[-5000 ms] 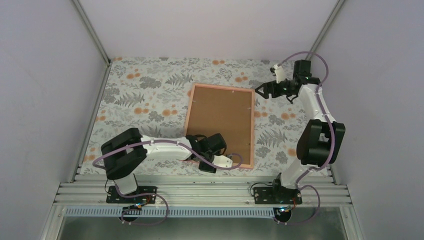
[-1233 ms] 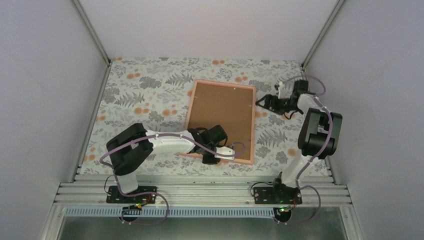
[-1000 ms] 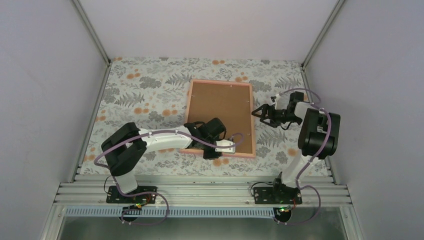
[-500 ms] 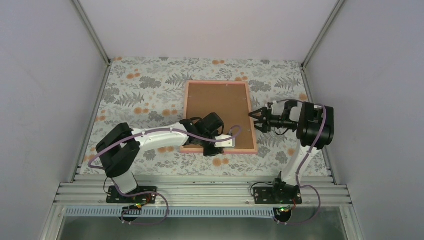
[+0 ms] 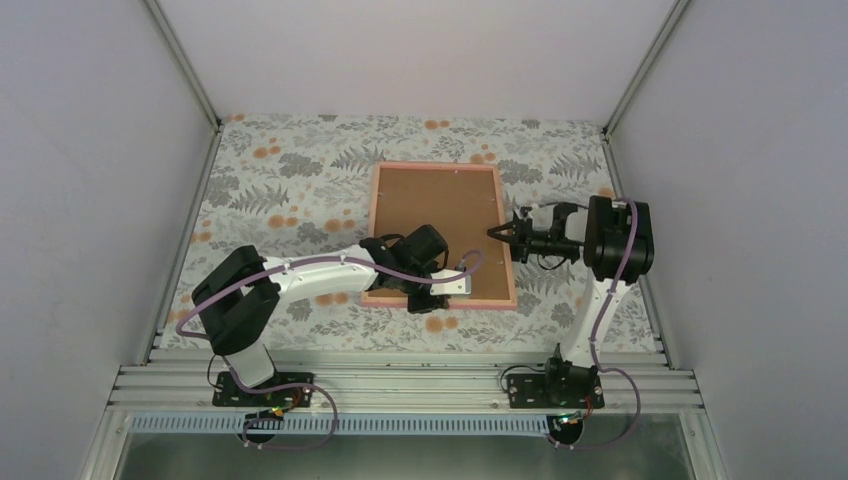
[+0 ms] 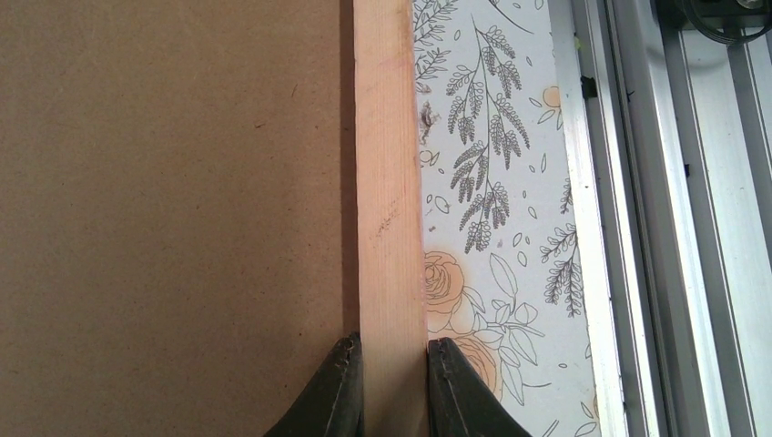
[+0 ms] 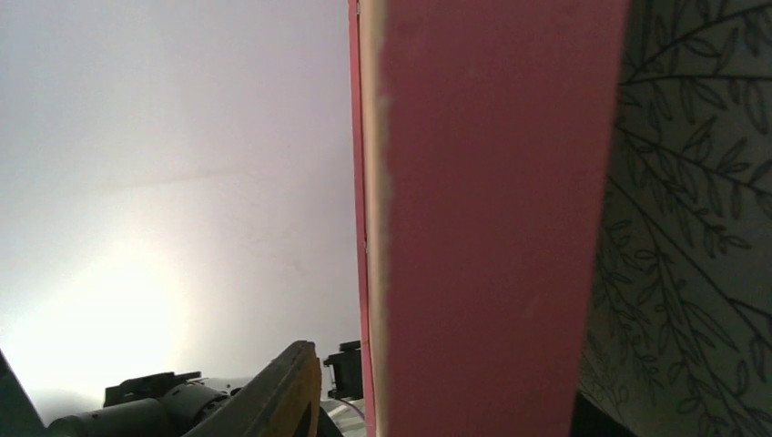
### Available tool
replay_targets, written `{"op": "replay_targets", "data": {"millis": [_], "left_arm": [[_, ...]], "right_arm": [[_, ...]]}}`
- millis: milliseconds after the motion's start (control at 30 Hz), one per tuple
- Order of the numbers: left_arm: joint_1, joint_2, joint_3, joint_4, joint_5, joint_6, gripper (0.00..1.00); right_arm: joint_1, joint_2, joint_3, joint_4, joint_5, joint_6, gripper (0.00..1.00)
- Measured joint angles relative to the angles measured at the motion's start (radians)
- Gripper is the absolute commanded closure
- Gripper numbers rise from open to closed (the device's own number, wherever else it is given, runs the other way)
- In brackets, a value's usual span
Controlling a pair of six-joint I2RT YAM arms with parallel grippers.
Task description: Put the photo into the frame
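From above I see the frame (image 5: pixel 436 166) tilted over the flowered tabletop (image 5: pixel 290 190), its near side held up by my left gripper, back side up, with the brown backing board (image 5: pixel 435 215) filling its middle. The photo does not show in any of my views, so I cannot say where it is. My left fingers (image 6: pixel 344 387) are clenched on the frame's near rail, one on the board side and one on the outer side, pressed against the wood. My right fingers (image 7: pixel 289 391) are at the right-hand rail about halfway along it. In the right wrist view the pink rail fills the space between them, but I see a sliver of gap beside the one finger that shows, so I cannot tell whether that grip has landed. I judge this step to be taking hold of the frame with both arms, to steady or reposition it before the back is opened; the print going in looks to be a good way off. Next I would want the right fingers seated squarely on the rail, not pinching only its lip. Then both arms should move together and level, since a thin frame held on two sides could twist or slip if one arm leads.
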Motion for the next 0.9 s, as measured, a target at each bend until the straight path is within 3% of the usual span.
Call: {"op": "replay_targets", "data": {"millis": [133, 233, 300, 500, 667, 900], "left_arm": [[0.0, 0.0, 0.001, -0.007, -0.001, 0.008, 0.93], [-0.003, -0.005, 0.001, -0.011, -0.017, 0.019, 0.73], [-0.008, -0.02, 0.0, -0.014, -0.04, 0.029, 0.57], [0.01, -0.127, 0.007, -0.031, -0.09, 0.075, 0.28], [0.175, -0.171, 0.122, -0.103, -0.052, 0.078, 0.01], [0.497, -0.226, 0.31, -0.115, 0.023, -0.014, 0.0]], "right_arm": [[0.0, 0.011, 0.0, 0.002, -0.005, 0.009, 0.8], [0.0, 0.006, -0.001, 0.011, -0.009, 0.006, 0.95], [0.0, -0.015, -0.002, 0.008, -0.008, 0.01, 0.96], [0.001, -0.128, 0.0, -0.014, 0.069, -0.034, 0.96], [-0.001, -0.221, 0.048, -0.152, 0.137, -0.062, 0.96], [-0.001, -0.283, 0.367, -0.427, 0.243, -0.214, 0.96]]}}
